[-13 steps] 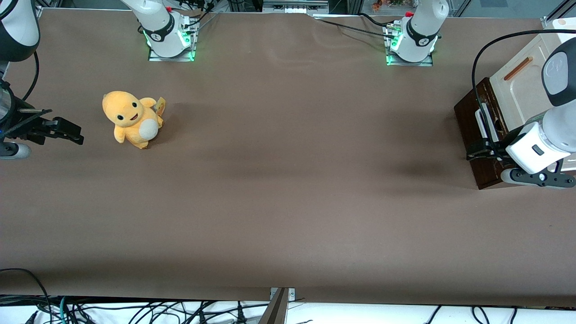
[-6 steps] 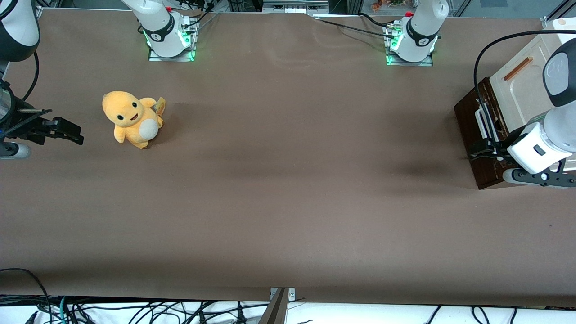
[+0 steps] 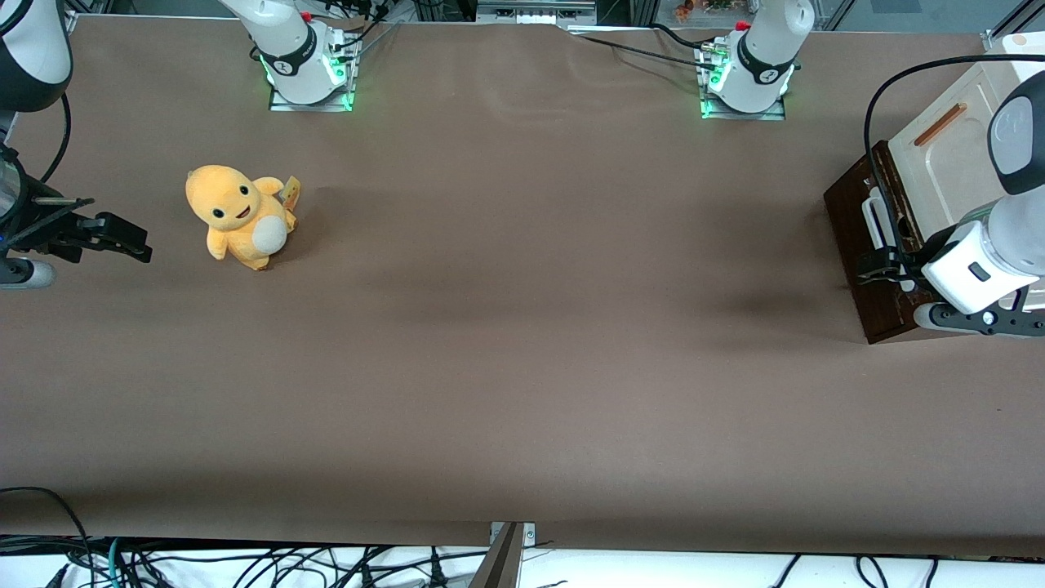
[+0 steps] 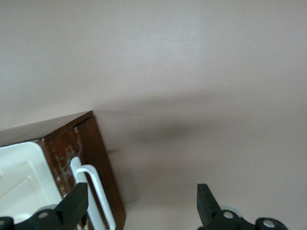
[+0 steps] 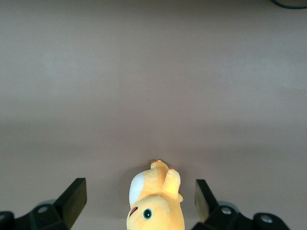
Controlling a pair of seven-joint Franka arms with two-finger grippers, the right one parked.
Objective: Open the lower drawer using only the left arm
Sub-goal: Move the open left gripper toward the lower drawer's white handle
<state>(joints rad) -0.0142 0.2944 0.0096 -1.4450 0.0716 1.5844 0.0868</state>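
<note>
The lower drawer (image 3: 851, 214) shows its dark brown wooden front at the working arm's end of the table, with a white bar handle (image 3: 877, 217) across it. The left arm (image 3: 980, 263) reaches down in front of that drawer. Its black gripper (image 3: 870, 268) sits at the handle's end nearer the front camera. In the left wrist view the gripper (image 4: 142, 201) is open, fingers wide apart. One finger (image 4: 76, 203) overlaps the drawer front (image 4: 98, 153) beside the white handle (image 4: 100, 191), and nothing is gripped between them.
A cream panel (image 3: 940, 159) with a thin orange-brown strip handle (image 3: 940, 124) lies above the drawer. A yellow plush toy (image 3: 238, 214) sits toward the parked arm's end. Two arm bases (image 3: 310, 69) (image 3: 747, 77) stand along the edge farthest from the front camera.
The gripper and wrist have crept a little closer to the drawer front and slightly farther from the front camera. The drawer and the plush toy have not moved.
</note>
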